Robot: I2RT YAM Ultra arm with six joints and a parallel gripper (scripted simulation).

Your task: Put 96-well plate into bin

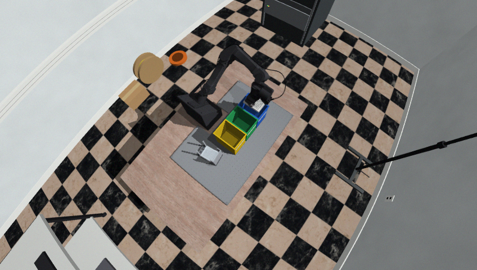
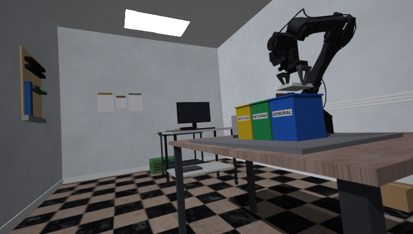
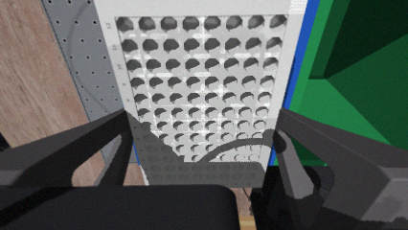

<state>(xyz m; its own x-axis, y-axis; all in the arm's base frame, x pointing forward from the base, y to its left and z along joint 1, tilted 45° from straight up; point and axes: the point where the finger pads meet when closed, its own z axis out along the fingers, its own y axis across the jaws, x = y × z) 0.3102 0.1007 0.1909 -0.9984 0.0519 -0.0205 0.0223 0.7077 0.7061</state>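
My gripper (image 1: 257, 101) (image 2: 292, 77) (image 3: 203, 115) is shut on the white 96-well plate (image 1: 257, 105) (image 2: 292, 87) (image 3: 201, 81) by its long sides. It holds the plate level, just above the rim of the blue GENERAL bin (image 1: 263, 115) (image 2: 298, 121). In the wrist view only a strip of the blue bin (image 3: 299, 67) shows beside the plate. The green RETURNS bin (image 1: 241, 121) (image 2: 260, 127) (image 3: 354, 91) and the yellow RECYCLE bin (image 1: 230, 135) (image 2: 243, 128) stand upright in a row with it. The stack rack K1 (image 1: 208, 153) stands on the grey mat (image 1: 230, 177) and holds a plate.
The arm's base (image 1: 201, 112) sits at the mat's far edge behind the bins. A cardboard box (image 1: 134, 94), a round spool (image 1: 148, 67) and an orange bowl (image 1: 177, 57) lie on the floor beyond the table. A desk with a monitor (image 2: 193, 112) stands further off.
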